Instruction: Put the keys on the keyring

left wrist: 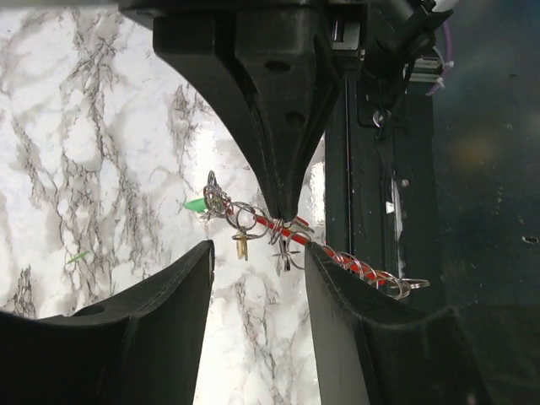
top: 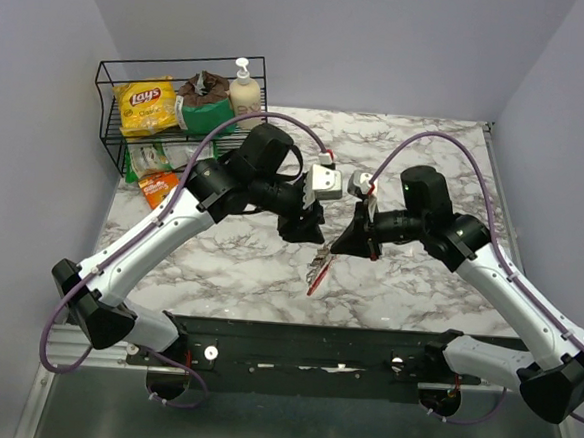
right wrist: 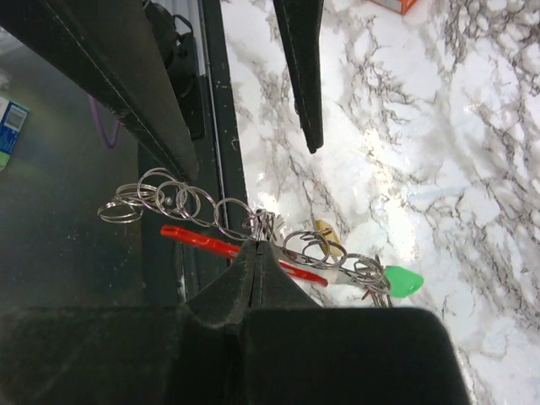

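A white marbled table (top: pixel 426 168) fills the background. The right gripper (right wrist: pixel 256 246) is pinched tight on the keyring (right wrist: pixel 211 243), a thin red loop strung with silvery rings, which hangs from its tips. A green key (right wrist: pixel 403 281) and a yellow key (right wrist: pixel 331 243) dangle on the rings just beside those tips. The left gripper (left wrist: pixel 257 251) faces it with jaws apart, the keyring just beyond its fingertips. Whether it touches the keyring is unclear.

From above, the keys (top: pixel 321 265) at the keyring (top: pixel 314 283) are too small to distinguish.
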Controlling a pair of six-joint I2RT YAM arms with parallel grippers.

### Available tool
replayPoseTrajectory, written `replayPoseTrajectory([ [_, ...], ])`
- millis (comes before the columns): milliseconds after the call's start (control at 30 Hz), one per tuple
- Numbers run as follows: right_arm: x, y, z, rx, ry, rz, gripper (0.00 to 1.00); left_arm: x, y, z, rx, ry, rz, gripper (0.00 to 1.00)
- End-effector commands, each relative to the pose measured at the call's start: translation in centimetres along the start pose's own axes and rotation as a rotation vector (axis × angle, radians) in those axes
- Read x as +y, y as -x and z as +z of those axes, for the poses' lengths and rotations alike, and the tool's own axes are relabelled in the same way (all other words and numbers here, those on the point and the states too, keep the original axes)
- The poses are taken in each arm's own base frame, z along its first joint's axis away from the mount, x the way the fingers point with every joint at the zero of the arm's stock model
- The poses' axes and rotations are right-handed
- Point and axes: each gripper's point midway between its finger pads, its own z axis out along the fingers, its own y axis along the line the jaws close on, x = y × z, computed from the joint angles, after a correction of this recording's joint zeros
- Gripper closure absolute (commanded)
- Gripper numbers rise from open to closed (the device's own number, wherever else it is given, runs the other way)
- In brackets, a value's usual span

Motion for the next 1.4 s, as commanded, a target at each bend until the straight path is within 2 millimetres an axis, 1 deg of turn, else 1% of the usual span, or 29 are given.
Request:
replayPoseTrajectory([
  [0,0.8,0.9,-0.4,-0.006,0.022,-0.027,0.99,-1.2,-1.6,1.0,0.083,-0.090,-0.032,0.48],
  [133,0.8,0.9,-0.4,-0.008,0.024,-0.032,0.99,-1.2,-2.0,1.7,0.101,-0.114,-0.028,0.51],
  [233,0.8,1.0,-0.5,-0.009,0.022,-0.035,0.99,-1.3,-1.8,2.2,0.087,-0.136,-0.015,0.51],
  [333,0.8,1.1,-0.5,-0.013,0.024,-0.039,0.99,-1.2,-1.8,2.6,0.074,-0.142,-0.008,0.53],
  [633,0.8,1.3,-0.7,-0.024,0.009,-0.051,0.99,-1.2,-2.2,3.6,0.074,-0.166,-0.016,0.55],
  [800,0.9,1.4,-0.8,-0.031,0.010,-0.059,0.99,-1.2,-2.1,4.1,0.071,-0.169,-0.012,0.60],
  [900,0.9,1.6,-0.9,-0.038,0.005,-0.065,0.99,-1.1,-2.2,4.3,0.072,-0.167,-0.013,0.67],
  [933,1.0,1.5,-0.9,-0.038,0.007,-0.062,0.99,-1.1,-2.3,4.4,0.075,-0.169,-0.016,0.67],
  [1000,1.0,1.5,-0.9,-0.040,0.002,-0.065,0.99,-0.9,-2.4,4.5,0.083,-0.159,-0.019,0.66],
  [1067,1.0,1.5,-1.0,-0.044,-0.002,-0.069,0.99,-0.6,-2.9,4.5,0.106,-0.142,-0.022,0.62],
  [1133,1.0,1.7,-1.1,-0.050,-0.011,-0.074,0.99,-0.5,-3.2,4.6,0.121,-0.134,-0.026,0.60],
  [1233,0.9,1.7,-1.2,-0.053,-0.020,-0.075,0.99,-0.4,-3.5,4.4,0.135,-0.123,-0.021,0.60],
  [1333,1.0,1.8,-1.2,-0.058,-0.020,-0.077,0.99,-0.4,-3.7,4.5,0.134,-0.126,-0.020,0.68],
  [1367,1.0,1.8,-1.2,-0.059,-0.018,-0.078,0.99,-0.4,-3.8,4.6,0.134,-0.129,-0.026,0.76],
])
